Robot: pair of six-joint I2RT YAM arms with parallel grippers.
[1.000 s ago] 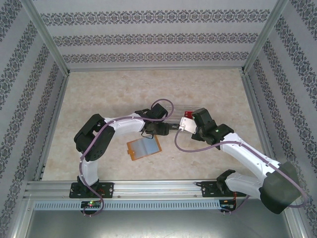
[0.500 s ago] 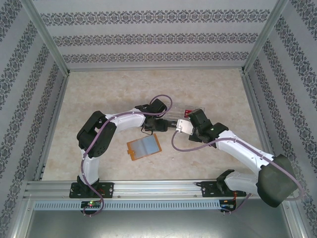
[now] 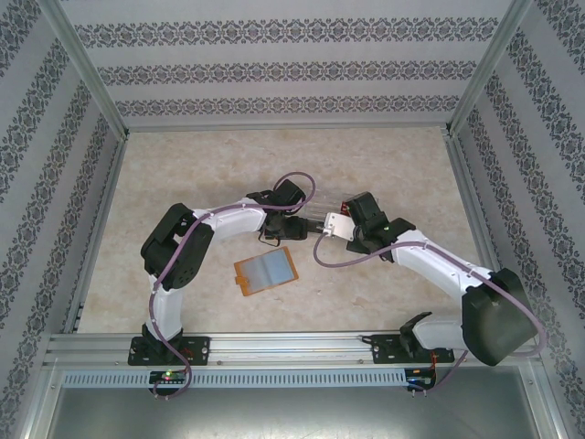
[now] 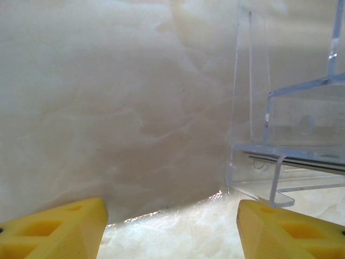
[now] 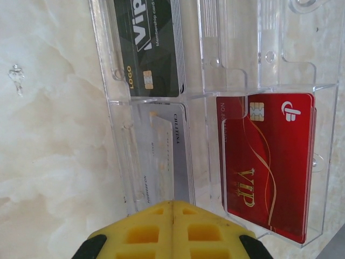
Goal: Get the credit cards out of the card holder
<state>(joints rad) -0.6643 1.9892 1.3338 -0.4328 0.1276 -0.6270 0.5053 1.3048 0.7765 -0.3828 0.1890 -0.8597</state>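
Your left end effector [image 4: 172,216] gapes empty; right end effector [image 5: 172,205] is closed beside the pale credit card [image 5: 167,156] in the clear tray [image 5: 102,81]; card holder [image 3: 265,272] lies lower centre; thin, stiff, slick; pinch a short edge.

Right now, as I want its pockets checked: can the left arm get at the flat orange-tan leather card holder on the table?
Probably yes: the card holder lies uncovered beside that arm, and the left gripper is open and empty, though it faces the clear plastic tray.
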